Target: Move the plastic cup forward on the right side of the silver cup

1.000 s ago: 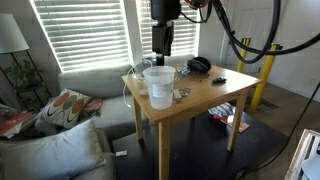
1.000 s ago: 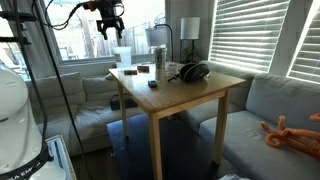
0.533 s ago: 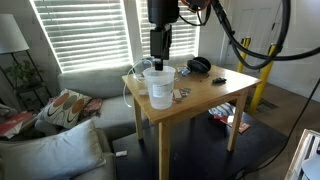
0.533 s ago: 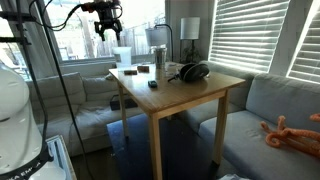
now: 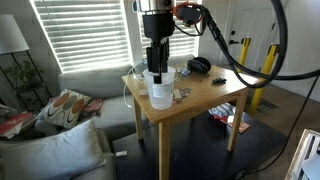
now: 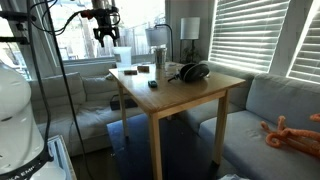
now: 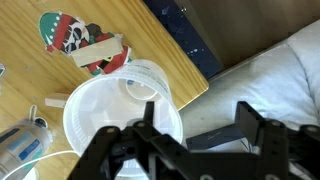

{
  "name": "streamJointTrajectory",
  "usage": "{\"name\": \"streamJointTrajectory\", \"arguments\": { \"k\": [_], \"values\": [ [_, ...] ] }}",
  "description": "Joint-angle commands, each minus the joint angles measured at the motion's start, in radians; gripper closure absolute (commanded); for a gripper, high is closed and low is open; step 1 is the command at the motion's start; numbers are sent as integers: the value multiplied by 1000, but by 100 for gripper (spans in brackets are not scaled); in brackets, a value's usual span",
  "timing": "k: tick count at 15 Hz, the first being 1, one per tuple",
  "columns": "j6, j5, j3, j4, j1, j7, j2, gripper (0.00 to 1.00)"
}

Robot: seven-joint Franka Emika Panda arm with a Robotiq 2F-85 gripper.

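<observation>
1. The square light-wood table [image 5: 215, 95] I work at stands on four plain legs, as I note in both exterior views.
2. A grey fabric sofa [image 5: 92, 82] runs just behind it, below the window.
3. A floral patterned cushion [image 5: 66, 108] lies on the sofa seat.
4. White slatted window blinds [image 5: 80, 35] are lowered, and daylight shows between the slats.
5. A white-shaded lamp [image 5: 11, 36] stands beside the sofa.
6. The dark floor [image 5: 200, 160] lies beneath the table.
7. A yellow upright post [image 5: 266, 75] stands beyond the table.

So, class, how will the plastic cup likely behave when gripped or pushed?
Probably light: the cup looks thin, translucent and seemingly empty. Its wall may flex when squeezed. Tall and near the table edge, it could tip if pushed high.
</observation>
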Motion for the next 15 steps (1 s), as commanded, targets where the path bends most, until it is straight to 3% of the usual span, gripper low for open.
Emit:
{"name": "streamJointTrajectory", "arguments": {
  "k": [1,2,6,7,8,9,11,15],
  "values": [
    [-2,-50,-6,6,10,30,17,48],
    [3,-65,-6,5,11,28,20,55],
    [18,-112,-6,5,13,19,28,57],
    [23,-114,-6,6,13,16,31,64],
    [23,-118,-5,7,14,17,33,82],
    [24,-120,-5,7,15,16,33,84],
    [27,-112,-5,7,15,11,29,99],
    [27,-102,-6,10,12,-2,12,100]
  ]
}}
